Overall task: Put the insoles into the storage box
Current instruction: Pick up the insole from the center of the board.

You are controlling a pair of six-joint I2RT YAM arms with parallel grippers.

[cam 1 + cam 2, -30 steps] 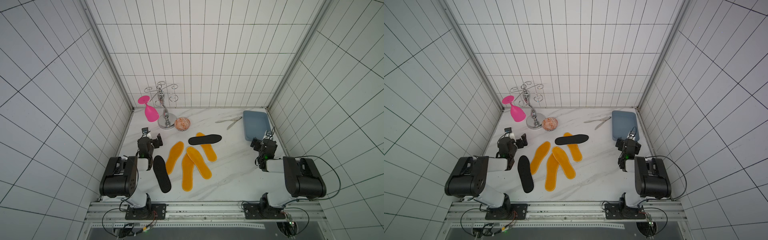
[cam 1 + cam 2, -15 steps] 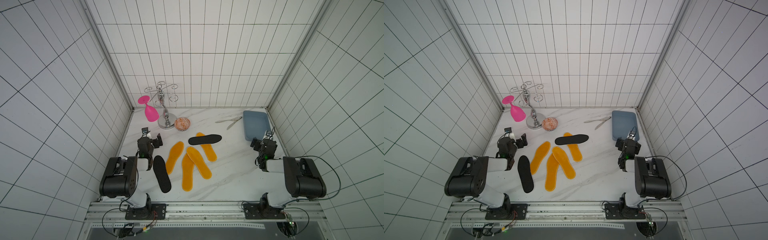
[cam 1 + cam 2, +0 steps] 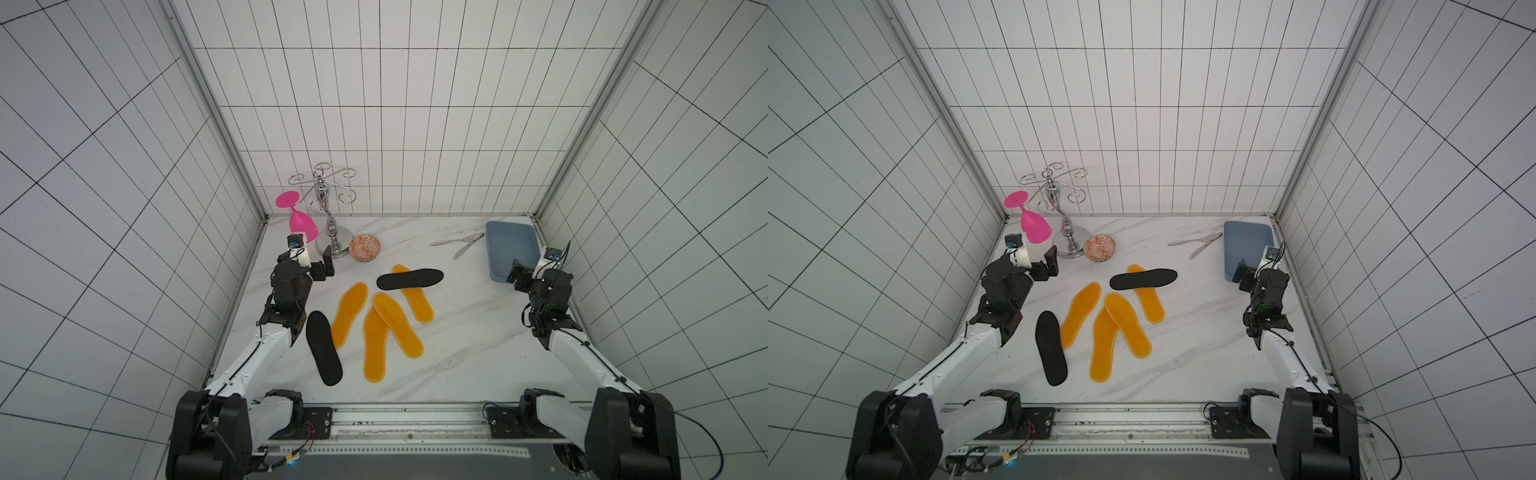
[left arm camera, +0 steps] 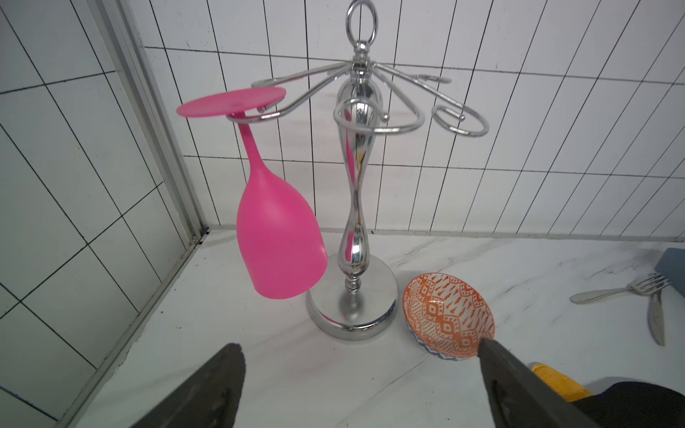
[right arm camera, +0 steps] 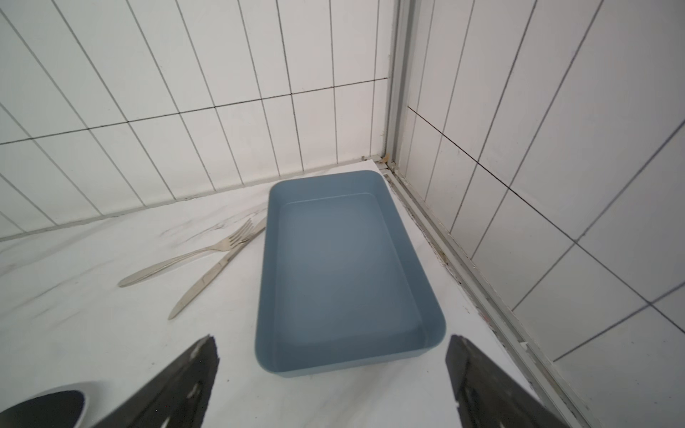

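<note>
Both arms have risen since a second ago, and every item lies where it lay. In both top views four orange insoles [image 3: 397, 324] fan out at the centre of the marble tabletop [image 3: 457, 353], the two middle ones overlapping. An upper black insole [image 3: 409, 278] lies crosswise over the far end of the rightmost orange one. A lower black insole [image 3: 324, 349] lies at the left of the fan, just beside the leftmost orange pad. The storage box [image 3: 513, 249] sits at the right of the frame against the side wall, well apart from all six insoles. A fork [image 3: 457, 240] and a knife [image 3: 465, 251] lie just to its left. The left claw [image 4: 357, 350] is spread wide and grips nothing, hovering at centre left before a chrome stand [image 4: 352, 304], from which a pink glass [image 4: 278, 237] hangs upside down. An orange patterned bowl [image 4: 448, 315] stands just beside the stand's base. The right claw [image 5: 331, 339] is also spread wide, gripping nothing, its fingers [image 5: 185, 374] framing the box's near short wall.
</note>
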